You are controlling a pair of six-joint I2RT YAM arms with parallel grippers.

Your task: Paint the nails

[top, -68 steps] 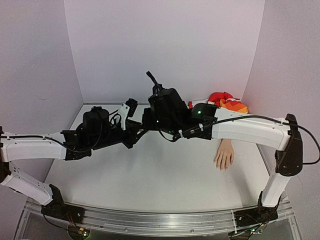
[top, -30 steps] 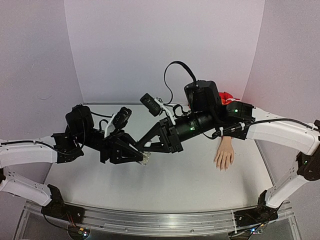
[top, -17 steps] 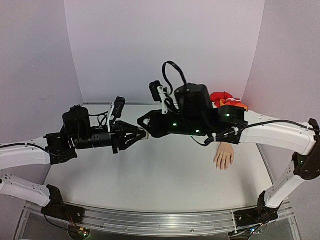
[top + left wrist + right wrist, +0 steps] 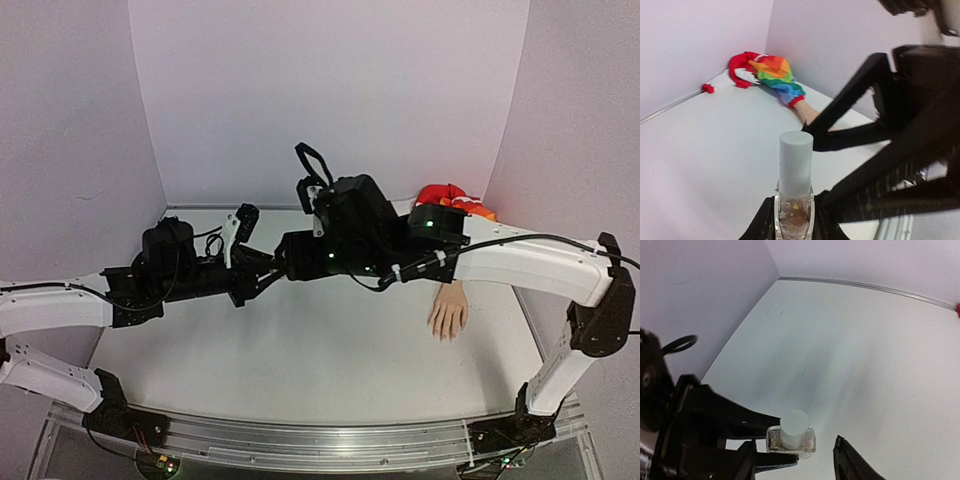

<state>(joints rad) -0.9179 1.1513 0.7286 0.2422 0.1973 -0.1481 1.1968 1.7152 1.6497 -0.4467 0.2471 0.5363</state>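
My left gripper (image 4: 265, 280) is clenched on the small clear bottle (image 4: 793, 215), 1 finger pressed to each side of the glass. The bottle stands upright in that grip, with its pale round cap (image 4: 796, 157) on and sticking up above my fingers. I hold it in the air over the middle of the white table (image 4: 330, 370).

My right gripper (image 4: 290, 258) meets the left one nose to nose, right at the bottle. Its jaws are released and spread apart. In the left wrist view the 2 black fingers fan out just beside the cap. From the right wrist view the cap seems to sit between them with a gap on each side, though the view is too cramped to be sure. They hold nothing.

The fake hand (image 4: 449, 308) lies flat on the table on my right side, well apart from both grippers, under my right forearm. Its nails (image 4: 445, 333) point toward the near edge and are too small for me to make out. Its rainbow sleeve (image 4: 458, 207) runs back into the far right corner
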